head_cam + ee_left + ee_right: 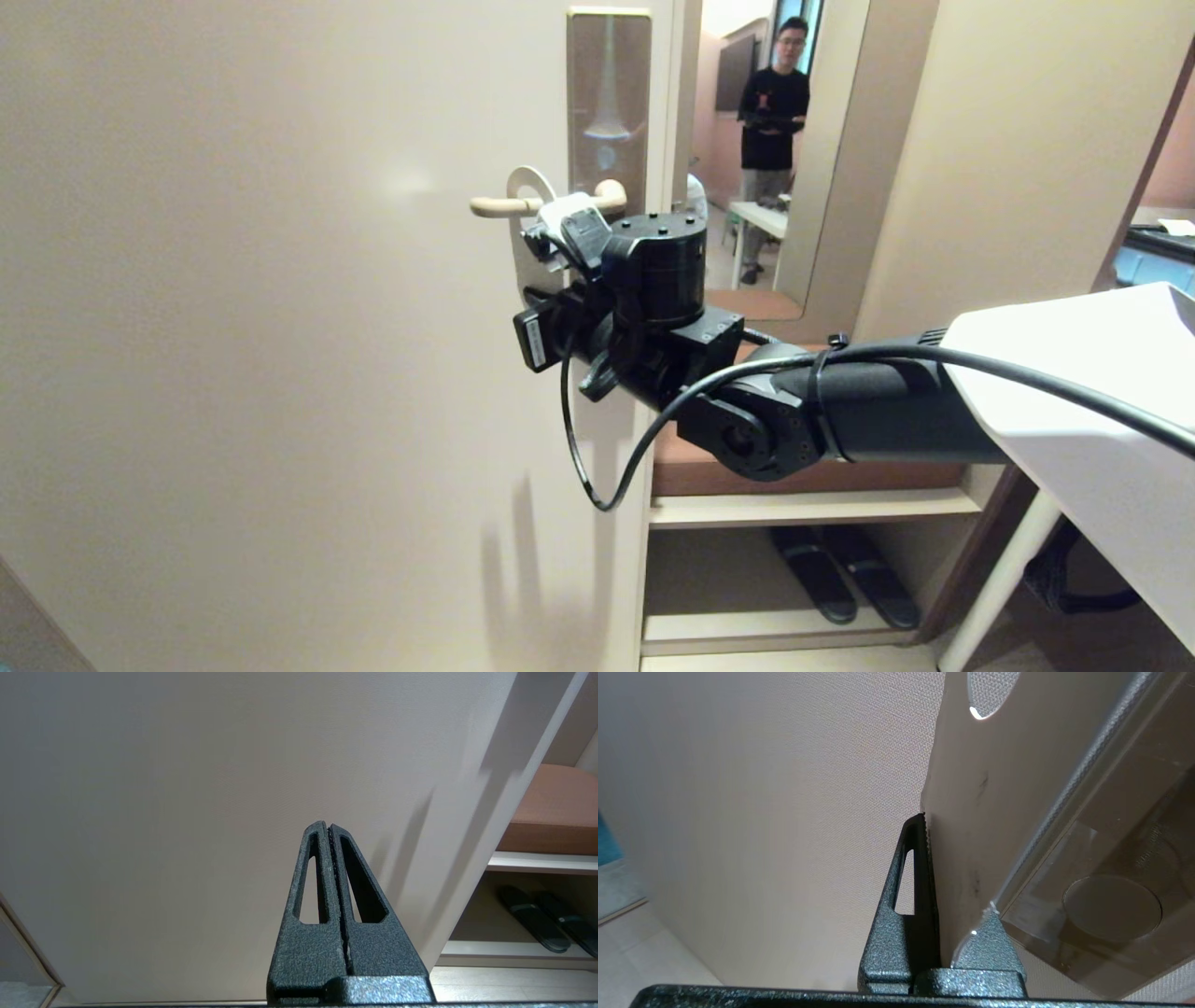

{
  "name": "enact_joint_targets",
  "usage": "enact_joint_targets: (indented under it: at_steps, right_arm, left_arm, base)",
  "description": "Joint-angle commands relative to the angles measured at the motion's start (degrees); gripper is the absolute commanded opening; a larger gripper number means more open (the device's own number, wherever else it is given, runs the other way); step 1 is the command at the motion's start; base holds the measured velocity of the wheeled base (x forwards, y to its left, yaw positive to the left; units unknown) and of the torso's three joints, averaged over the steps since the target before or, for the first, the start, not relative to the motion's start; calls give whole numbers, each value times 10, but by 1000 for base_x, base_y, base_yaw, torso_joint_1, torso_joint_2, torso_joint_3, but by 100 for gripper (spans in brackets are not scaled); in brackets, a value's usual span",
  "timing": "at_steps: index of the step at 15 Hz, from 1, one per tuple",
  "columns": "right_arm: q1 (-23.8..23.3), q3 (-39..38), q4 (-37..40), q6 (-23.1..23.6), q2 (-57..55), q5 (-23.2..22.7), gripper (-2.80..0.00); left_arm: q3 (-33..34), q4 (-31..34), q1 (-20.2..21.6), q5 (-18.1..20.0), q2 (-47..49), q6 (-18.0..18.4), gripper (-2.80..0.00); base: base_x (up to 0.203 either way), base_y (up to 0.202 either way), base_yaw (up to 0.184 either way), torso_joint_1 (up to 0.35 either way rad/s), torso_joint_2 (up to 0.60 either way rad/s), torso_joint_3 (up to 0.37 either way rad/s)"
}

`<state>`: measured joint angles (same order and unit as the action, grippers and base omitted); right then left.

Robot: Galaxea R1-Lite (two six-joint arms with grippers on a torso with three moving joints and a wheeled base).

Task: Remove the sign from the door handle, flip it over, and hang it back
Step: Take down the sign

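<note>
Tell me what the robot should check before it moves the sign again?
1. Right gripper shut on the flat pale door-hanger sign: ok.
2. Sign's loop around the slim beige lever door handle: ok, it is on the lever.
3. Which face of the sign shows: cannot tell.
4. Left gripper shut, empty, away from the handle: ok.
5. Brown-bronze handle plate unobstructed above the lever: ok.
6. Person in black reflected in the mirror beside the door: ok.

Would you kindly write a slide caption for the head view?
Right gripper shut on the sign looped over the door handle.
</note>
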<state>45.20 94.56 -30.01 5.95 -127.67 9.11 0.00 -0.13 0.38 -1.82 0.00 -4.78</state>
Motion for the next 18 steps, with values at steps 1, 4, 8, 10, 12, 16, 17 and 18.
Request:
enact_joint_targets:
  at_steps: [1,4,8,10,12,16,17,18]
  right_arm:
    - [6,4,-1,0,-6,24,-280]
    - [12,14,-1,0,-18,70,-280]
    - [20,29,0,-3,-28,103,-280]
    - [21,43,4,-6,-33,105,-280]
    - [21,52,24,-11,-33,111,-280]
    - [22,83,92,-70,-32,139,-280]
    - [24,85,99,-80,-32,144,-280]
    - [26,85,101,-81,-32,154,-280]
  left_arm:
    - [0,0,0,0,0,-1,-280]
    - [0,0,0,0,0,-1,-280]
    - [0,0,0,0,0,-1,-280]
    - [0,0,0,0,0,-1,-280]
    - [0,0,0,0,0,-1,-280]
    - [0,0,0,0,0,-1,-280]
    - [0,0,0,0,0,-1,-280]
    - [0,0,0,0,0,-1,-280]
  base:
    - [0,0,0,0,0,0]
    - [0,0,0,0,0,0]
    - [0,0,0,0,0,0]
    - [0,0,0,0,0,0]
    - [0,0,0,0,0,0]
    - [0,0,0,0,0,0]
    - [0,0,0,0,0,0]
    - [0,0,0,0,0,0]
